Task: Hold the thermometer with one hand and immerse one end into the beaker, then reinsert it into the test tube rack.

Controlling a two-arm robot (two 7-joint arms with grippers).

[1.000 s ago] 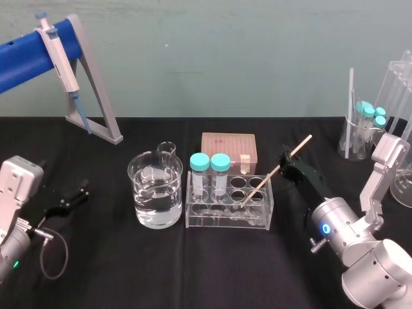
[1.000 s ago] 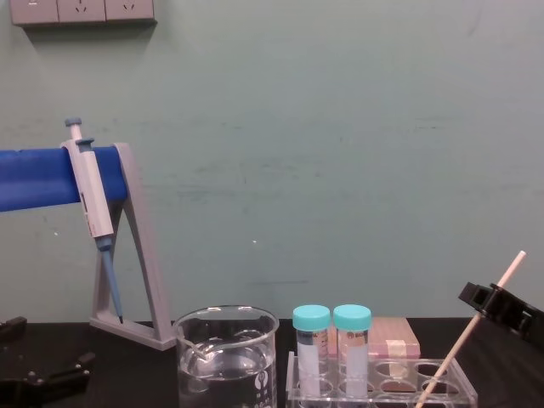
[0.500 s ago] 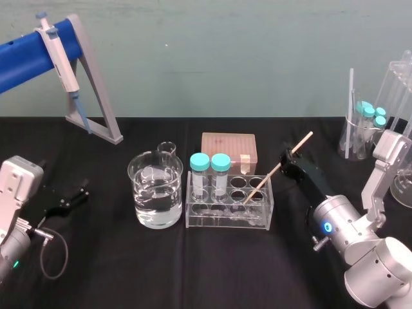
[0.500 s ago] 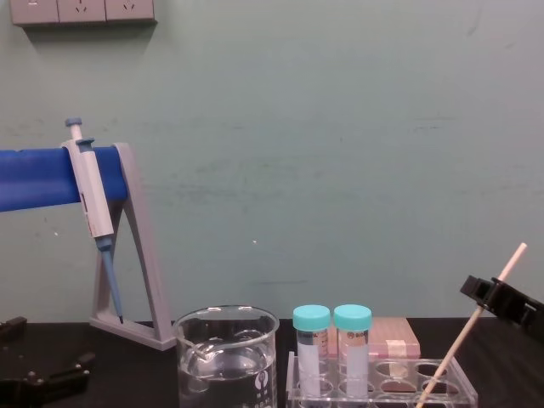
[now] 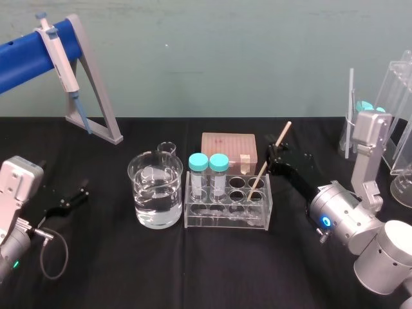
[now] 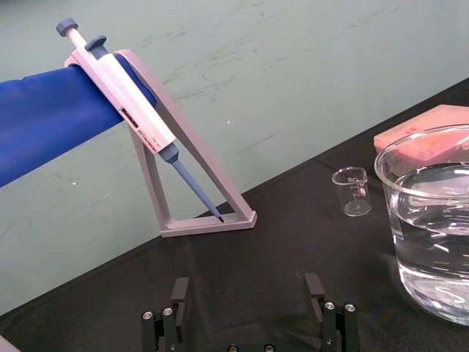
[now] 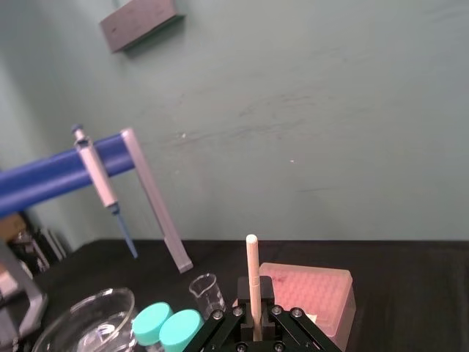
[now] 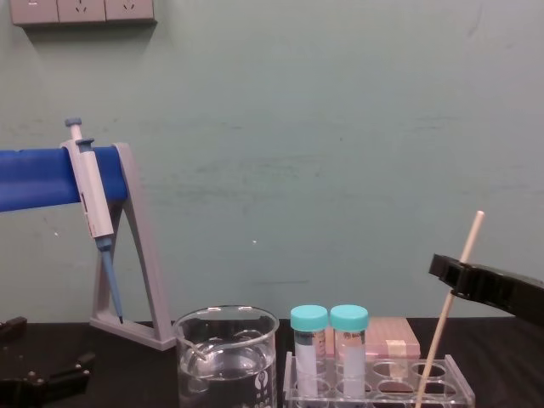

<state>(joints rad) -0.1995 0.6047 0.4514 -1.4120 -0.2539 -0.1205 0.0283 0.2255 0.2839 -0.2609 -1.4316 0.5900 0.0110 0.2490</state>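
Right gripper (image 5: 275,156) above right end of test tube rack (image 5: 225,220), fingers pinching thermometer (image 5: 260,170) above mid-length. Thermometer tilted, top leaning right (lower end down in right-hand rack hole). Rack mid-worktop; beaker (image 5: 156,199) of clear liquid just left of it. Left gripper (image 5: 71,198) near worktop's left edge, fingers spread.

teal-capped tubes (image 5: 208,162) between thermometer (image 5: 284,131) and beaker (image 5: 155,198), open table (image 5: 225,270) before rack (image 5: 225,222)
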